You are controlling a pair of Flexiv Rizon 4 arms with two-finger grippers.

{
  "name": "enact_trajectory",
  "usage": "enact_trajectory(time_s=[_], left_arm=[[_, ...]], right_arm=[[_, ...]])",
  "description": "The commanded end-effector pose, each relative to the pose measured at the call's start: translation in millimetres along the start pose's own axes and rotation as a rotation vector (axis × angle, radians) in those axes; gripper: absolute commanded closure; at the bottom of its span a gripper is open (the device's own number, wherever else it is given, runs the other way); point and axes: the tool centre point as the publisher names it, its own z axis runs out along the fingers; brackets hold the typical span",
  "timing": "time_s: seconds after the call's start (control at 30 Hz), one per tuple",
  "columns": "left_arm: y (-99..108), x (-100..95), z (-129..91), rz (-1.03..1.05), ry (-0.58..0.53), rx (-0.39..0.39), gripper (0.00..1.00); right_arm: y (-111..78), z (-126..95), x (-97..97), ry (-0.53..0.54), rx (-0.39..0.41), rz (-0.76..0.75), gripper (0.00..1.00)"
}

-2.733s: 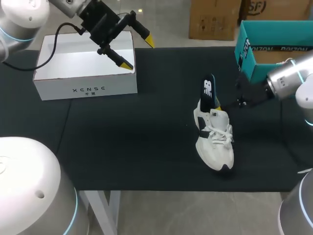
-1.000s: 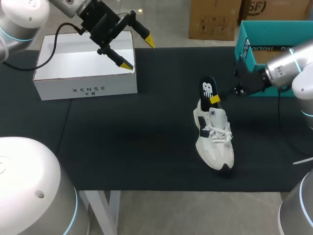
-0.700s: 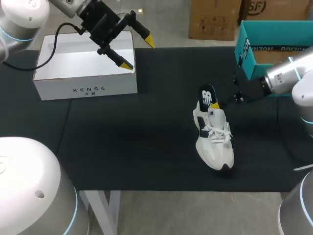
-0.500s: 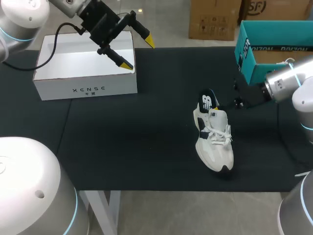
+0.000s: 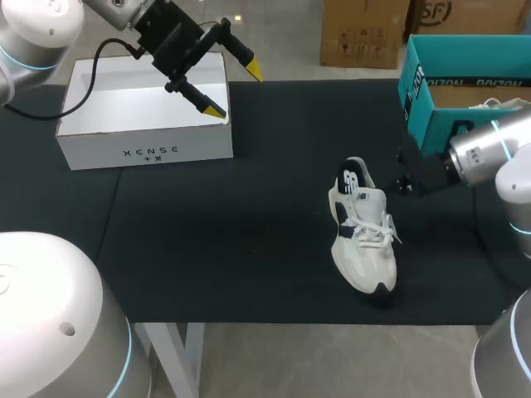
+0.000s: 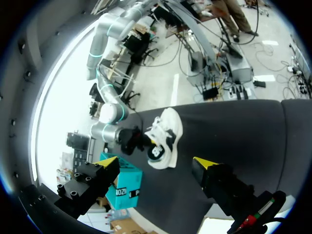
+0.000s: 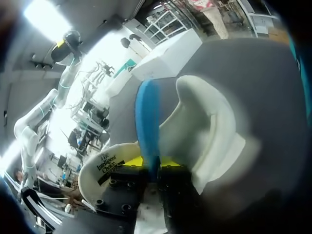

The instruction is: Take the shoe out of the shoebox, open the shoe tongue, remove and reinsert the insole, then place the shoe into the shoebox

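From above, the shoe [image 5: 365, 240] lies right of centre on the table [image 5: 249, 249], toe toward the frame's lower edge. The insole [image 5: 352, 176] stands up out of its heel. My guess is the insole step is in hand, though I can't tell whether it is coming out or going in. The right arm [image 5: 485, 149] enters from the right edge, level with that heel. At upper left the white shoebox [image 5: 145, 149] sits open, with the left hand [image 5: 235, 89] above its right end.

In the left wrist view that hand is spread and empty, the shoe well ahead of it.

In the right wrist view the right hand [image 7: 155, 165] is pinched on the insole's blue edge, the heel opening just beyond. The next move calls for keeping the insole in line with that opening.

There is broad bare table between shoe and shoebox. The teal box [image 5: 431, 99] crowds the right arm, and the toe lies near the table's front edge.
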Motion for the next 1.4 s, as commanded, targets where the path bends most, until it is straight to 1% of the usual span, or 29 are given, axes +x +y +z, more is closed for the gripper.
enact_trajectory(time_s=[0.03, 0.2, 0.27, 0.37, 0.4, 0.47, 0.5, 0.57, 0.6, 0.63, 0.67, 0.87, 1.0, 1.33, 1.4], left_arm=[[0.9, -0.5, -0.4, 0.001, 0.005, 0.001, 0.00], [0.9, -0.5, -0.4, 0.001, 0.005, 0.001, 0.00], [0.9, -0.5, -0.4, 0.001, 0.005, 0.001, 0.00], [0.9, -0.5, -0.4, 0.001, 0.005, 0.001, 0.00], [0.9, -0.5, -0.4, 0.001, 0.005, 0.001, 0.00], [0.9, -0.5, -0.4, 0.001, 0.005, 0.001, 0.00], [0.9, -0.5, -0.4, 0.001, 0.005, 0.001, 0.00], [0.9, -0.5, -0.4, 0.001, 0.005, 0.001, 0.00], [0.9, -0.5, -0.4, 0.001, 0.005, 0.001, 0.00], [0.9, -0.5, -0.4, 0.001, 0.005, 0.001, 0.00], [0.9, -0.5, -0.4, 0.001, 0.005, 0.001, 0.00], [0.9, -0.5, -0.4, 0.001, 0.005, 0.001, 0.00], [0.9, -0.5, -0.4, 0.001, 0.005, 0.001, 0.00], [0.9, -0.5, -0.4, 0.001, 0.005, 0.001, 0.00], [0.9, -0.5, -0.4, 0.001, 0.005, 0.001, 0.00]], right_arm=[[6.8, 1.6, -0.8, -0.006, 0.005, -0.011, 0.38], [22.1, -2.0, -3.0, -0.015, -0.004, -0.036, 0.44], [25.8, -2.2, -4.4, -0.017, -0.006, -0.042, 0.41], [32.9, -4.3, -6.2, -0.023, -0.011, -0.053, 0.45], [34.7, -5.3, -6.8, -0.026, -0.013, -0.056, 0.43], [39.0, -8.1, -7.9, -0.032, -0.017, -0.063, 0.43], [40.8, -9.7, -8.2, -0.035, -0.019, -0.065, 0.46], [43.6, -12.8, -8.9, -0.042, -0.023, -0.072, 0.54], [44.6, -14.2, -9.4, -0.044, -0.024, -0.074, 0.65], [45.4, -15.6, -9.7, -0.049, -0.027, -0.077, 0.93], [45.7, -16.3, -10.1, -0.050, -0.027, -0.078, 1.00], [46.0, -18.8, -12.3, -0.057, -0.030, -0.077, 1.00], [41.4, -18.1, -10.9, -0.056, -0.029, -0.068, 1.00], [19.4, -8.7, -7.7, -0.033, -0.020, -0.028, 1.00], [9.7, -6.6, -5.2, -0.027, -0.016, -0.010, 1.00]])
